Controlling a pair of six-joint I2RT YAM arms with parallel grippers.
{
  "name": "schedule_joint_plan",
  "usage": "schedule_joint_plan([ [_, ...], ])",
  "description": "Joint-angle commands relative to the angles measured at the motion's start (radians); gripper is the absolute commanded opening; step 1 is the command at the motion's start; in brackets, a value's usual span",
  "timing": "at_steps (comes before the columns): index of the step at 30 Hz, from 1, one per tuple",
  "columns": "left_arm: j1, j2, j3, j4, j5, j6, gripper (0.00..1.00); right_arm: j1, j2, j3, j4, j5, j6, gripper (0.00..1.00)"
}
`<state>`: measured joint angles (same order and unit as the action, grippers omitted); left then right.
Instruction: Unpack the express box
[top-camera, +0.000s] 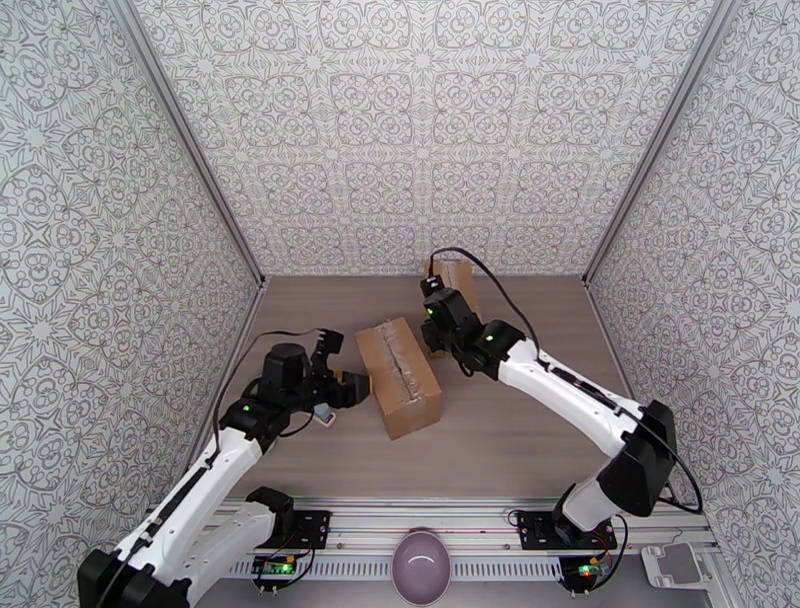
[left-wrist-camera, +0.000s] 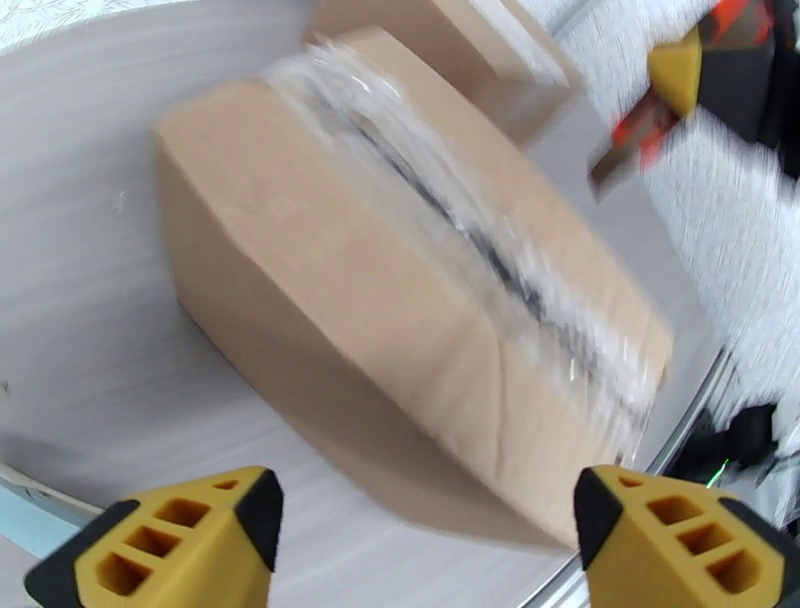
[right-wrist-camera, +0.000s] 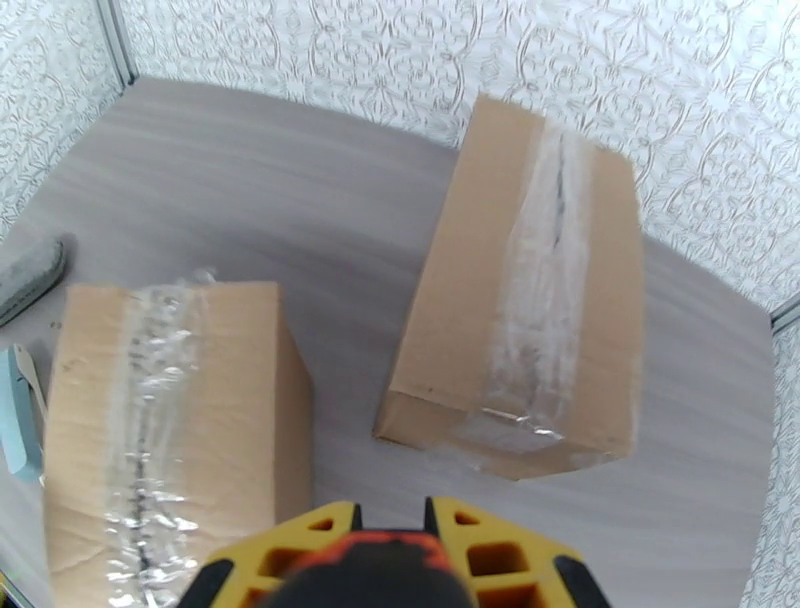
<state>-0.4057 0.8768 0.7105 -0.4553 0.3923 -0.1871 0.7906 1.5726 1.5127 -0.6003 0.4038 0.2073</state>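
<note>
The express box (top-camera: 399, 377) is a brown carton with a taped seam along its top, lying in the middle of the table; it also shows close up (left-wrist-camera: 400, 260) and lower left (right-wrist-camera: 170, 430). My left gripper (top-camera: 345, 386) (left-wrist-camera: 425, 545) stands open just left of this box, nothing between its yellow fingers (left-wrist-camera: 170, 540). My right gripper (top-camera: 440, 340) (right-wrist-camera: 390, 515) hovers at the box's far right corner, shut on an orange and black tool (right-wrist-camera: 375, 545), whose tip is also visible (left-wrist-camera: 640, 140).
A second taped carton (top-camera: 457, 278) (right-wrist-camera: 530, 300) lies at the back by the wall, partly behind the right arm. A small pale blue and grey object (top-camera: 325, 414) lies under the left wrist. A purple bowl (top-camera: 420, 566) sits by the front rail.
</note>
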Motion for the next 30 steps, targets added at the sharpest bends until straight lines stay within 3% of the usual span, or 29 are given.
schedule_joint_plan([
  [1, -0.108, -0.088, -0.027, -0.01, -0.172, 0.186, 0.99, 0.011, -0.012, 0.084, 0.102, -0.001, -0.062, 0.0],
  [5, -0.22, -0.165, -0.11, 0.082, -0.308, 0.18, 0.99, 0.016, 0.028, 0.152, 0.186, -0.044, -0.106, 0.0],
  [10, -0.354, -0.178, -0.238, 0.274, -0.403, 0.241, 0.99, 0.031, 0.113, 0.164, 0.36, -0.212, -0.097, 0.0],
  [18, -0.363, -0.197, -0.369, 0.503, -0.449, 0.189, 0.99, 0.066, 0.221, 0.175, 0.496, -0.245, -0.11, 0.0],
  [30, -0.357, -0.282, -0.462, 0.589, -0.363, 0.173, 0.99, 0.079, 0.285, 0.165, 0.531, -0.187, -0.14, 0.0],
])
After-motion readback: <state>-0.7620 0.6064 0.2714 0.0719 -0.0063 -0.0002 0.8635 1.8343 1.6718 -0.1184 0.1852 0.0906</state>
